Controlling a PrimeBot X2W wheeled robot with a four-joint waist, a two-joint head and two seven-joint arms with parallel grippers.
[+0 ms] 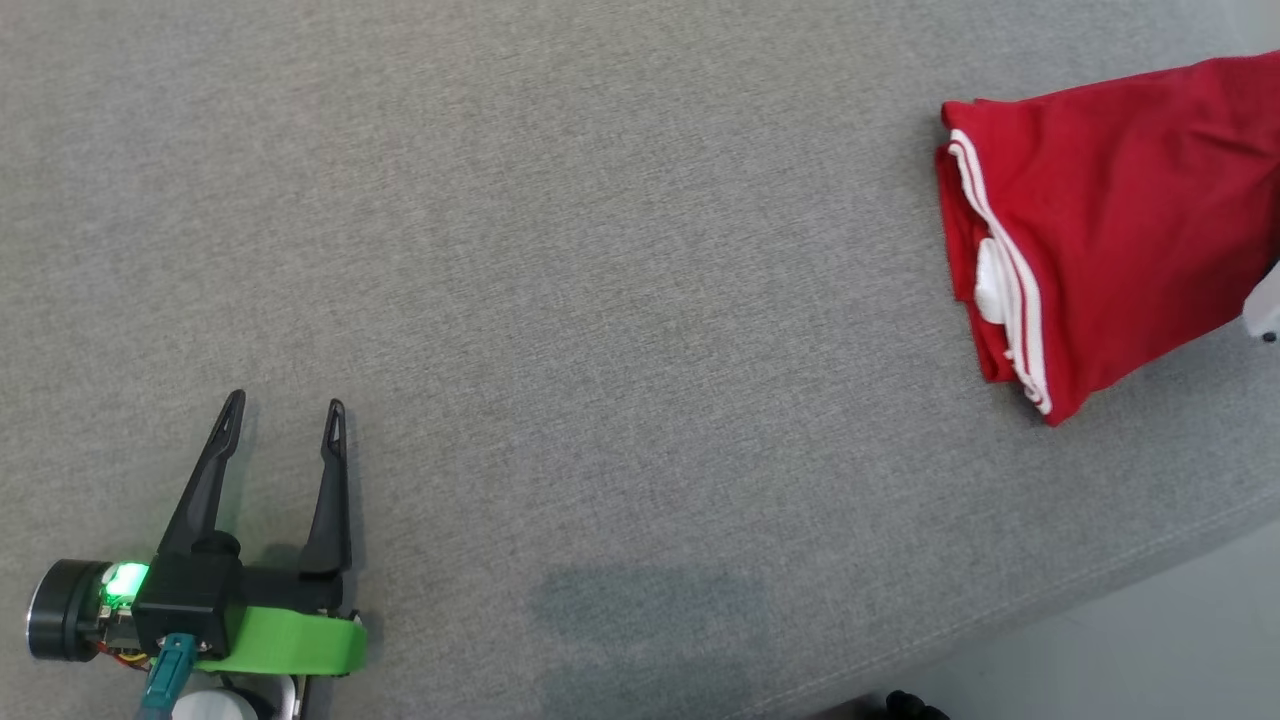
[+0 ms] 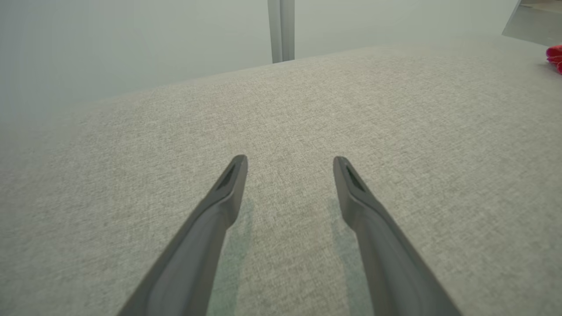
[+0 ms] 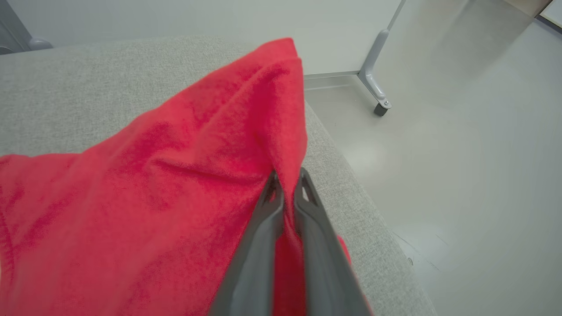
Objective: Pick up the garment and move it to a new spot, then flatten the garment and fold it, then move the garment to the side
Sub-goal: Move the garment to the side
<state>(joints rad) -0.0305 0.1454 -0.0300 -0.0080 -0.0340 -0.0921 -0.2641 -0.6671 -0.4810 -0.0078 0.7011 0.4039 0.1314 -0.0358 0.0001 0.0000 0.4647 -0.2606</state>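
The garment [image 1: 1120,210] is red with white stripes along one edge, folded, and lies at the right end of the grey cushioned surface [image 1: 620,300]. In the right wrist view my right gripper [image 3: 287,184] is shut on an edge of the red garment [image 3: 175,184], with cloth pinched between the two dark fingers and lifted into a ridge. My left gripper [image 1: 285,410] rests at the lower left of the head view, open, nothing between its fingers [image 2: 232,184]. A sliver of the garment [image 2: 555,57] shows far right in the left wrist view.
The surface's right edge [image 3: 351,184] runs close beside my right gripper, with pale floor [image 3: 461,153] below it. A wheeled metal leg [image 3: 375,83] stands on that floor. A grey post [image 2: 281,30] rises behind the surface's far edge. A pale arm part [image 1: 1262,305] shows at the right border.
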